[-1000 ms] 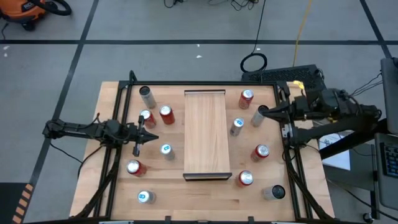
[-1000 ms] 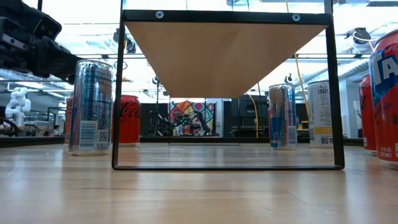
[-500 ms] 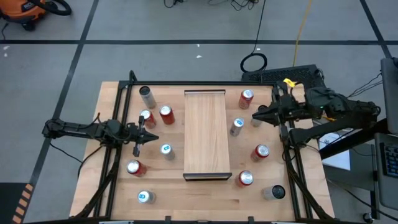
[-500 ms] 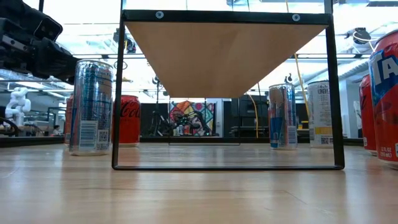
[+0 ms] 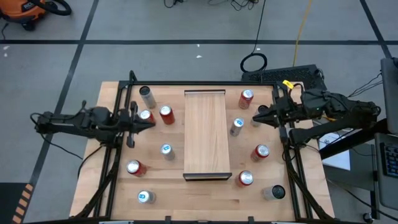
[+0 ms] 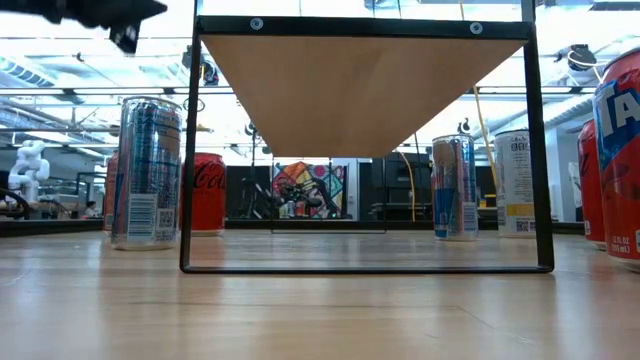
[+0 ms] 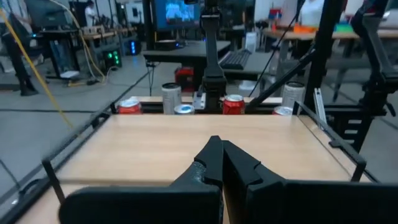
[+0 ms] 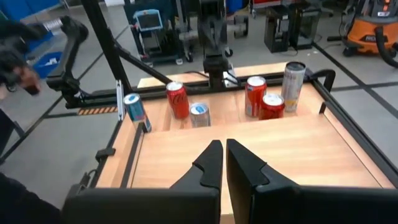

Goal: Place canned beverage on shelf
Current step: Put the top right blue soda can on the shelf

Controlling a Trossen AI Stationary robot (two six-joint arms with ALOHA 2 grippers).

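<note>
From where I stood, the job looked barely begun: the shelf (image 5: pixel 204 134) sat bare in the middle of the counter (image 5: pixel 112 186), and every can was down on the counter around it. Both arms seemed to be in the approach step, neither having chosen a can in any way I could be sure of. The left pincer (image 5: pixel 151 123) was clenched with nothing in it, hovering on the shelf's left side just beside a silver-topped can (image 5: pixel 145 116) and a red can (image 5: pixel 166 114), its tip aimed toward the shelf. The right pincer (image 5: pixel 256 117) was likewise clenched and empty, on the shelf's right side, with a slim blue-topped can (image 5: pixel 237 126) near it between its tip and the shelf, and another red can (image 5: pixel 246 98) a little farther off. As I judged it, the next move called for one pincer to spread its fingers, drop around a can's body, then lift it up onto the shelf.
</note>
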